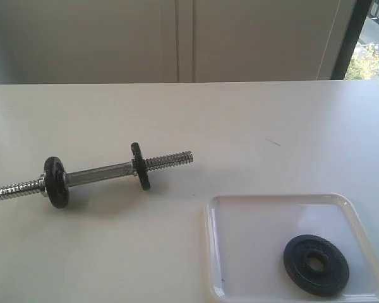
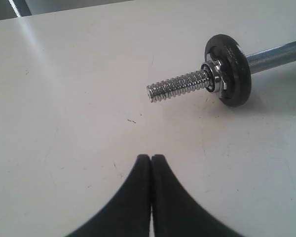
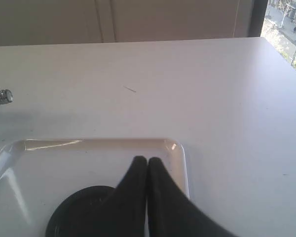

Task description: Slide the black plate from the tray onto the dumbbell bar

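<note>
The right gripper (image 3: pixel 147 159) hides part of the black plate (image 3: pixel 75 216).

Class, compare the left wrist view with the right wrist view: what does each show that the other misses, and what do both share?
Left wrist only: the shut left gripper and a small black disc fitted on the dumbbell bar. Right wrist only: the shut right gripper, the tray and the black plate lying in it. Both: the white table and a threaded bar end.

You are looking at a glossy white plastic tray (image 1: pixel 252 224), a matt black iron disc (image 1: pixel 296 262) and a shiny chrome bar (image 1: pixel 101 173).
</note>
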`<action>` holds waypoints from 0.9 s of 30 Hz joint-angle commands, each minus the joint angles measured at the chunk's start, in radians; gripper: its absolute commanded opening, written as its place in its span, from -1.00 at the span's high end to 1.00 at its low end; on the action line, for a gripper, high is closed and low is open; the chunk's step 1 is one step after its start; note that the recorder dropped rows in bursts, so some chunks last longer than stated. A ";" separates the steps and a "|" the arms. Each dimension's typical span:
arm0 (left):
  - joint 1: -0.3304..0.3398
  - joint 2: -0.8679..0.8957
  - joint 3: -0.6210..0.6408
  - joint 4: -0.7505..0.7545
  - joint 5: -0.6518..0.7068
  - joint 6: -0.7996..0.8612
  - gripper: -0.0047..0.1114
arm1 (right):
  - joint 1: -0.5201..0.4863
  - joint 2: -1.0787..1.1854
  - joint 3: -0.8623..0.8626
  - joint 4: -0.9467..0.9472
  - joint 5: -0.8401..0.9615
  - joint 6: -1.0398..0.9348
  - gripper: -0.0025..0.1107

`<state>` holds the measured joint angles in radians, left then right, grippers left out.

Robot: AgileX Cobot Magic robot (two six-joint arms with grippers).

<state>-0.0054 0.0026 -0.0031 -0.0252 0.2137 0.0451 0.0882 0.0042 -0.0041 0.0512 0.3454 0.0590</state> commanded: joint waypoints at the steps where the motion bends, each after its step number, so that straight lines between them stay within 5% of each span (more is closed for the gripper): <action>1: -0.007 -0.003 0.003 0.001 -0.005 -0.004 0.92 | 0.001 -0.004 0.004 0.001 -0.004 0.001 0.96; 27: -0.007 -0.003 0.003 0.001 -0.049 -0.004 0.92 | 0.001 -0.004 0.004 0.001 -0.004 -0.024 0.96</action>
<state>-0.0054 0.0026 -0.0031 -0.0252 0.2010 0.0451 0.0882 0.0042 -0.0041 0.0512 0.3454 0.0419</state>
